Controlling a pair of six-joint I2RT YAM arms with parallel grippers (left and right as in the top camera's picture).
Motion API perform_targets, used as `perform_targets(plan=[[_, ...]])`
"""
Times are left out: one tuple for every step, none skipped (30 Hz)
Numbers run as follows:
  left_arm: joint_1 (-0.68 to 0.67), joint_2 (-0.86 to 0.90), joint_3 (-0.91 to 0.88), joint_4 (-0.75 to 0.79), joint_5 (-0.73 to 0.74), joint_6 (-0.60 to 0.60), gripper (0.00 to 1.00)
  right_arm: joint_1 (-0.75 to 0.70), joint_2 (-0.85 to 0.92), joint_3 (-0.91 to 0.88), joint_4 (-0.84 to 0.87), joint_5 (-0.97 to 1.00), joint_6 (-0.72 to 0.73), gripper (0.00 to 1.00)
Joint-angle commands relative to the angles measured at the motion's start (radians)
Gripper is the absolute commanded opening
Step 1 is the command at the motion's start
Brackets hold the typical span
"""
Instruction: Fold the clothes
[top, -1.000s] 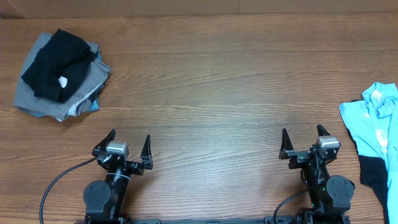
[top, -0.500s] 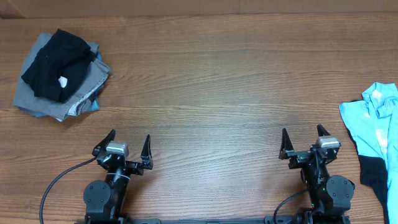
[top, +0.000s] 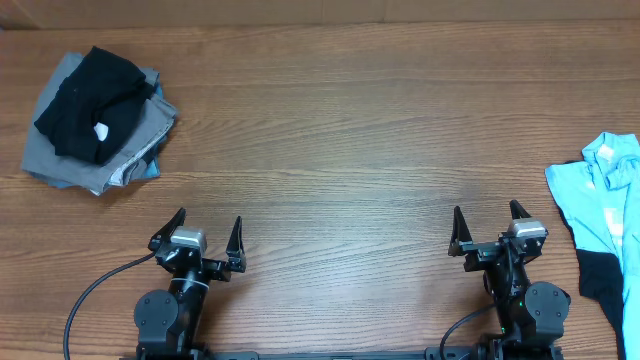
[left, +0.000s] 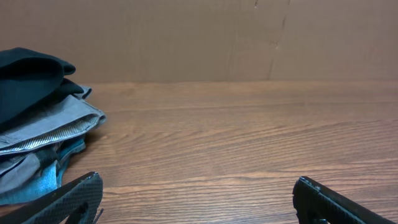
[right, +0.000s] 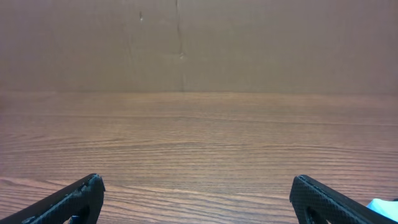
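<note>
A pile of clothes (top: 95, 120) lies at the table's far left: a black garment on top of grey and light-blue ones. The left wrist view shows that pile of clothes (left: 37, 118) at its left edge. More clothes (top: 605, 205), light blue with a black part, hang over the right edge of the table; a pale sliver of them (right: 382, 205) shows low in the right wrist view. My left gripper (top: 208, 222) rests near the front edge, open and empty. My right gripper (top: 488, 216) sits opposite it, open and empty. Both are clear of any cloth.
The wooden table (top: 340, 140) stretches between the two piles. A brown cardboard wall (left: 205, 37) stands behind the table's far edge. A black cable (top: 95, 290) loops from the left arm's base.
</note>
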Motion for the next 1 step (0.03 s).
perform_targets(plan=[[-0.008,-0.011,-0.01,0.006,-0.012,-0.017,1.0,-0.003,-0.011,-0.003,0.005,-0.005,-0.001,1.0]])
